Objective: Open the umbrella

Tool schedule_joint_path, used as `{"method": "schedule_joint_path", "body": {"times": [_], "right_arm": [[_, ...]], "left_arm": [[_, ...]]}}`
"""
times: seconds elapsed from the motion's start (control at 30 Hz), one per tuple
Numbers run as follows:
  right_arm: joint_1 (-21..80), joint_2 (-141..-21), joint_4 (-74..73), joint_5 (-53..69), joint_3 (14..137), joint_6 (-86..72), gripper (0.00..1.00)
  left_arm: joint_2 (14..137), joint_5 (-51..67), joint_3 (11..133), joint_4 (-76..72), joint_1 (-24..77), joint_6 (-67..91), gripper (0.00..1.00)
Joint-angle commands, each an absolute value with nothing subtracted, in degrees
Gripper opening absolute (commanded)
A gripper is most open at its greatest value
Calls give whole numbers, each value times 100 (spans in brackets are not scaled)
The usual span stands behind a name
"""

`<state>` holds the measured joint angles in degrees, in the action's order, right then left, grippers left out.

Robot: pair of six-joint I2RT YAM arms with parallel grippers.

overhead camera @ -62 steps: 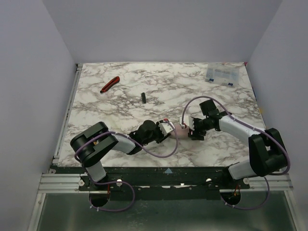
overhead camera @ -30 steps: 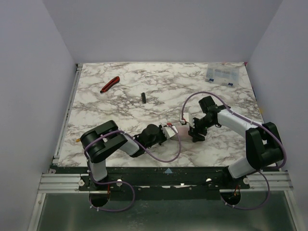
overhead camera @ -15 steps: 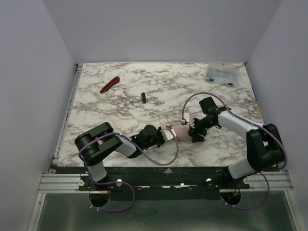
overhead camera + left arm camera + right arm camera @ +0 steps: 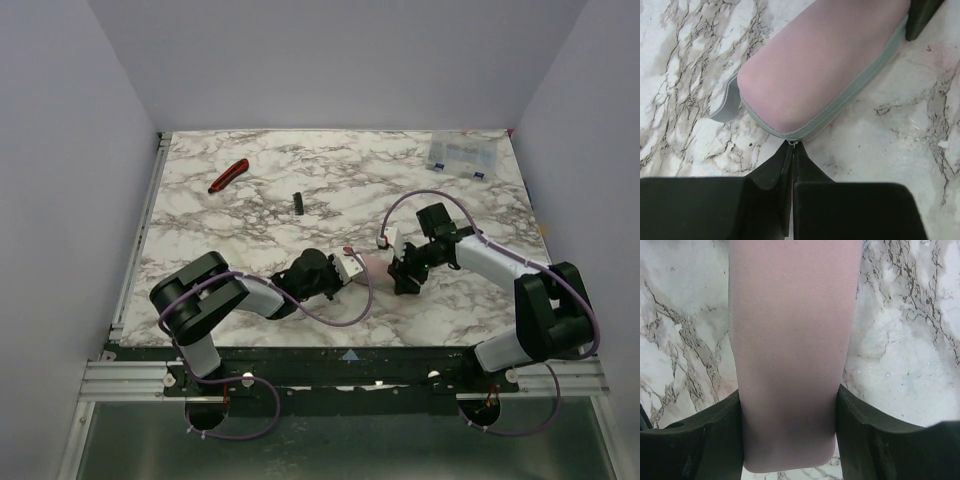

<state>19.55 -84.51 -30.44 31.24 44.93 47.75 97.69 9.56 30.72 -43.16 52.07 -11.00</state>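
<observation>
The umbrella lies on the marble table between my two grippers, closed inside a peach-pink cover with a grey zipper band. No shaft or handle shows. My left gripper is at its left end, with its jaws shut on the small metal zipper pull. My right gripper is shut on the umbrella's right end. In the right wrist view the pink cover fills the gap between both black fingers.
A grey strap loop hangs off the umbrella's end. A red-and-black hand tool and a small black piece lie at the back left. A clear plastic box sits at the back right.
The left arm's elbow and wrist have shifted slightly back and forth while its gripper stays at the umbrella's left end. The right gripper has kept its hold and barely moved.
</observation>
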Motion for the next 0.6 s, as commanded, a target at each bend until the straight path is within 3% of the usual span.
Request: {"method": "schedule_joint_path", "body": {"times": [0.0,0.03,0.13,0.33,0.37,0.57], "right_arm": [[1969,-8856,-3223,3648,4448,4059,52],[1969,-8863,-3372,3762,4494,4058,64],[1962,-8905,-3888,4077,4718,4094,84],[1843,-9095,-3840,4390,5300,3288,93],[1813,-9166,-3733,4430,5404,3090,99],[1697,-9717,-3098,4411,6053,1922,100]], "left_arm": [[10026,1790,3551,-3971,5081,-388,0],[10055,1832,3594,-3919,4964,-325,0],[10116,2005,3731,-3727,4732,-348,0],[10228,2234,3838,-3625,4560,-712,0],[10243,2274,3847,-3642,4538,-741,0],[10292,2343,3880,-3700,4509,-817,0]]}}
